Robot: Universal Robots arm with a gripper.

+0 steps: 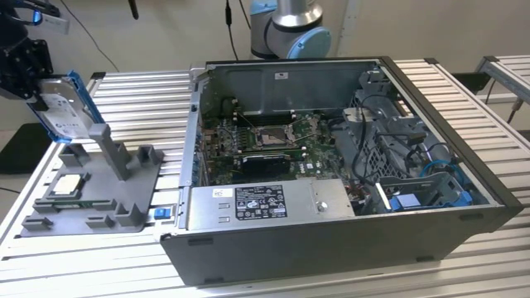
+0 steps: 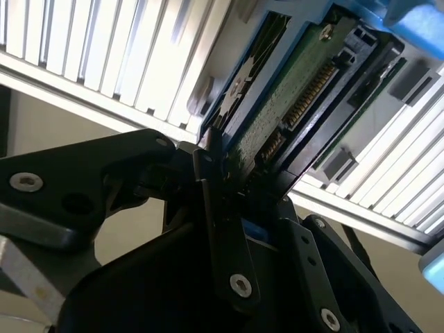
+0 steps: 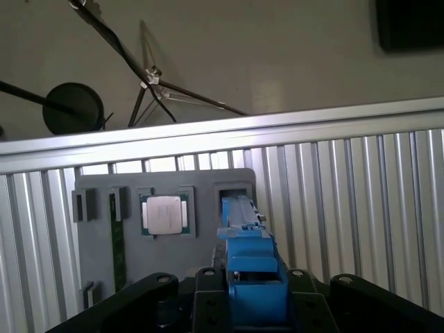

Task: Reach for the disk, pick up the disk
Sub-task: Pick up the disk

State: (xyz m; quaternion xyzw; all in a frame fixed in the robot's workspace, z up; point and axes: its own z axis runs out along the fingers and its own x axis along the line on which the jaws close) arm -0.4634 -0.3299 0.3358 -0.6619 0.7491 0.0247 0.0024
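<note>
Clamping the disk (image 1: 59, 115) by its blue-framed edge, the claw (image 3: 257, 298) holds it upright just above the grey fixture tray (image 1: 99, 186) on the worktop (image 1: 141, 99). Pick-up looks nearly complete; further lifting calls for a steady clamp.

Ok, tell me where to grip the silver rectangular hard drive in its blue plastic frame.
By its upper end, across the two flat faces, coming from above: the silver hard drive stands on edge, and the black gripper clamps it so.

Soft, even room light, I note. Glare streaks the worktop (image 2: 104, 55) slats beyond the pincer (image 2: 246, 177); its black links read dark. The clamped disk (image 2: 291, 104) shades the pincer's inner faces.
</note>
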